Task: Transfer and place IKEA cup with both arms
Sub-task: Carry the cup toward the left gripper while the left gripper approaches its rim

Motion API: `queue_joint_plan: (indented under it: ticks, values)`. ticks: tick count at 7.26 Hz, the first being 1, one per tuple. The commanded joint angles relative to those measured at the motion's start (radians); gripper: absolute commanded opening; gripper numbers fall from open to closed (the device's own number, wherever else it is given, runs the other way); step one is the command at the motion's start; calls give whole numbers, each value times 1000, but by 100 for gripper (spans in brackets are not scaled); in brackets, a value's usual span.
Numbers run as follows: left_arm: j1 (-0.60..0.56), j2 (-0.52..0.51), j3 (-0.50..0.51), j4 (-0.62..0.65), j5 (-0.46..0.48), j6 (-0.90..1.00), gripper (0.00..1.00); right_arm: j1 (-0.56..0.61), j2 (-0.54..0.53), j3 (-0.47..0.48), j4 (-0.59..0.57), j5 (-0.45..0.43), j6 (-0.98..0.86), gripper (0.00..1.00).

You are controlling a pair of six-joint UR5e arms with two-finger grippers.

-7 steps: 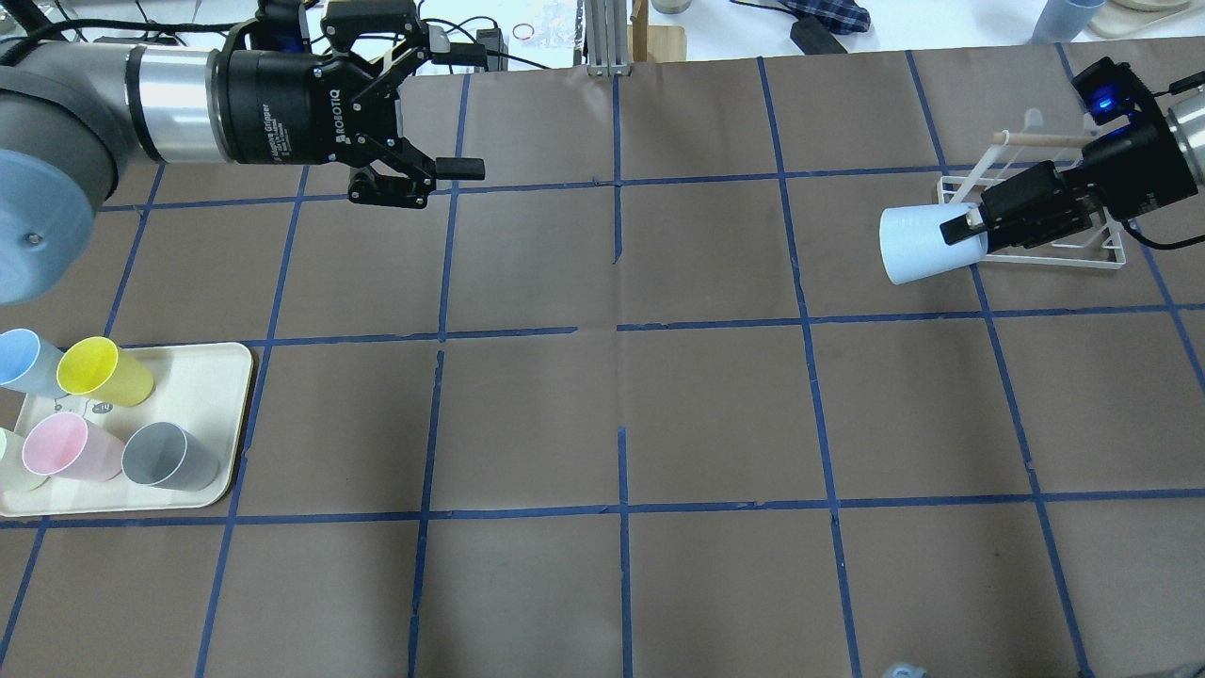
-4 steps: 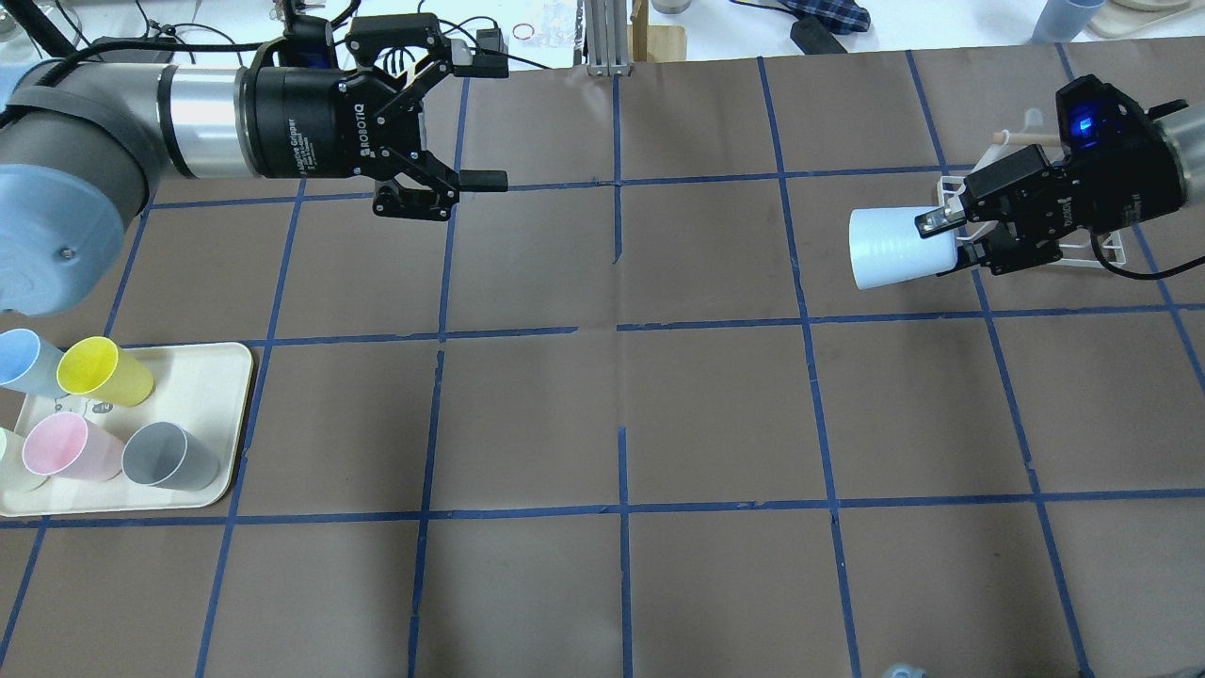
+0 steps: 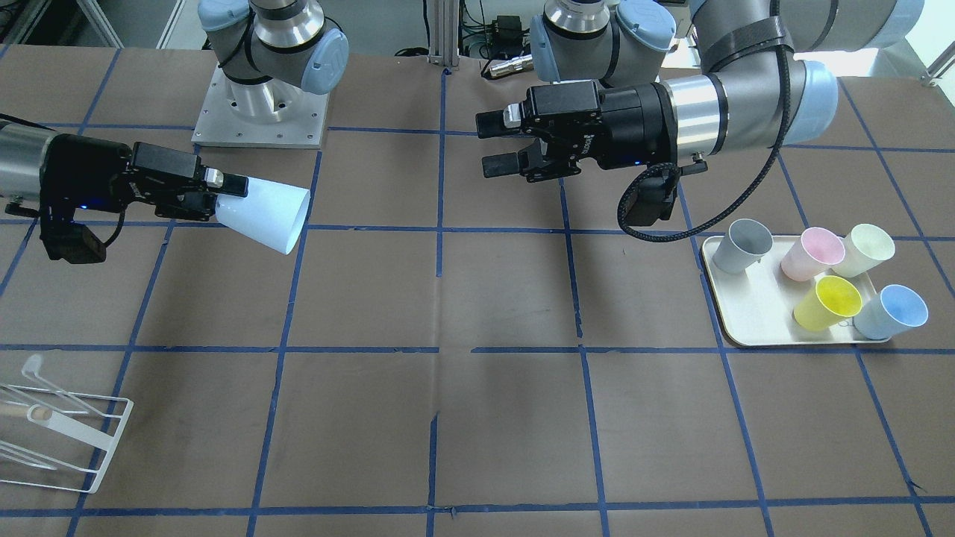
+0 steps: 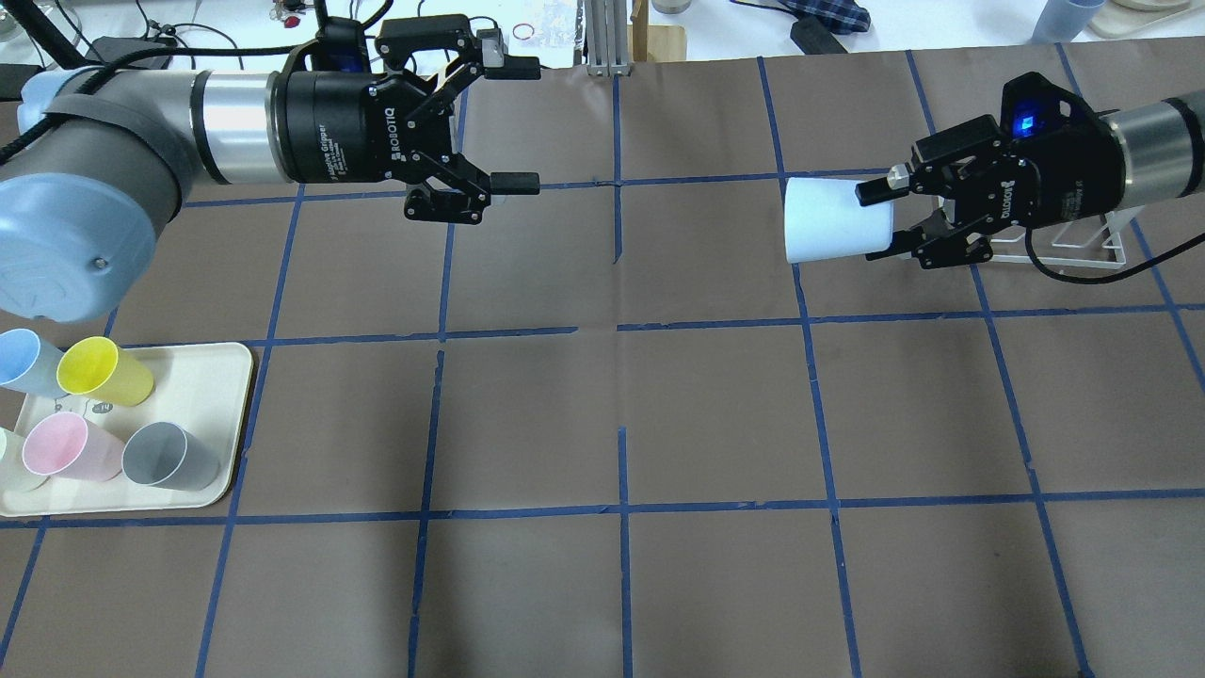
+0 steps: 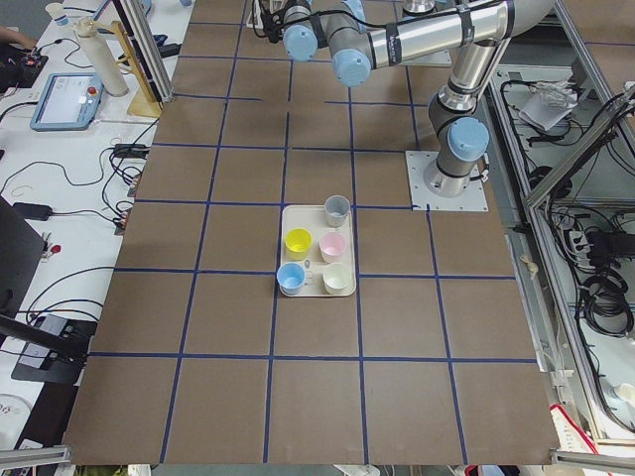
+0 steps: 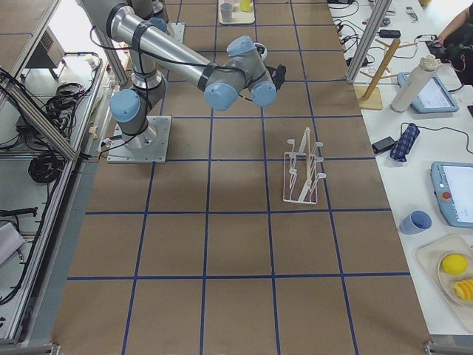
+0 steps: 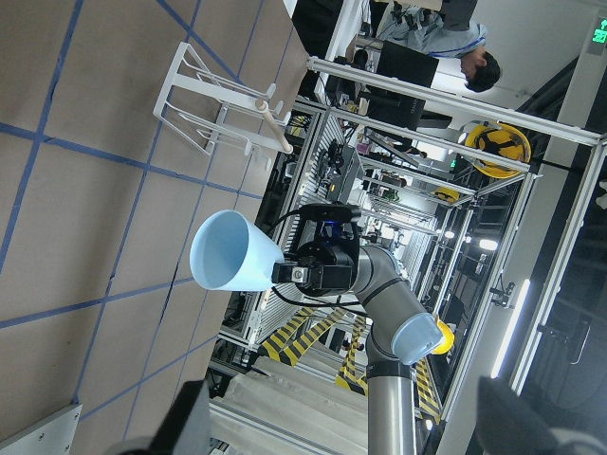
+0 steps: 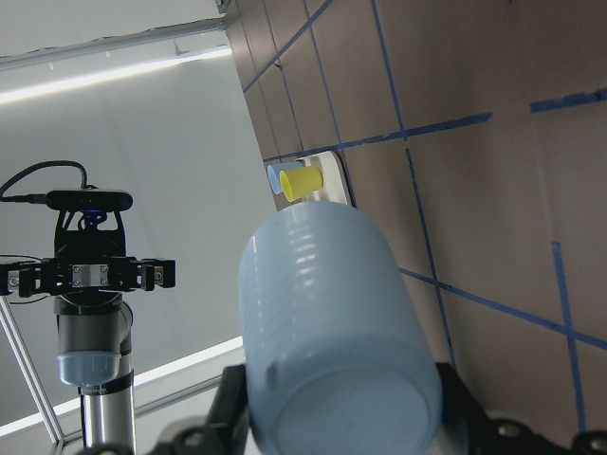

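My right gripper [image 4: 880,221] is shut on the narrow base end of the pale light-blue IKEA cup [image 4: 833,219] and holds it sideways in the air over the table's right half. The cup's wide rim points toward my left gripper [image 4: 525,122]. That gripper is open and empty at about the same depth, roughly a grid square and a half away. In the front view the cup [image 3: 265,209] faces the left gripper [image 3: 491,142] across the centre line. The left wrist view looks at the cup's open mouth [image 7: 228,256]. The right wrist view shows its base [image 8: 332,341].
A cream tray [image 4: 216,377] at the front left holds a second blue cup [image 4: 19,363], a yellow cup [image 4: 99,370], a pink cup [image 4: 66,447] and a grey cup [image 4: 169,455]. A white wire rack [image 4: 1083,240] stands behind my right gripper.
My right gripper has carried the cup leftward, away from the rack and toward the table's middle. My left gripper has moved rightward toward it and stays open.
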Motion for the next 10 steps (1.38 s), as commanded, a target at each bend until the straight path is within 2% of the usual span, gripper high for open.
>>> queue_joint_plan:
  ticks: [1, 2, 4, 6, 9, 10]
  values:
    - [-14, -3, -4, 3, -56, 37, 100, 65, -25, -2, 55, 117, -12, 46]
    - [-14, -17, -13, 12, -68, 71, 100, 93, -38, -2, 72, 183, -11, 46]
    - [-17, -41, -16, 81, -70, 71, 100, 147, -54, -8, 72, 254, 0, 46]
    - [-23, -69, -15, 170, -122, 53, 100, 161, -67, -8, 75, 254, 6, 46]
    - [-92, -90, -4, 209, -171, 51, 100, 206, -94, -8, 85, 257, 12, 47]
    - [-96, -101, -4, 230, -170, 51, 100, 231, -95, -8, 83, 287, 11, 47]
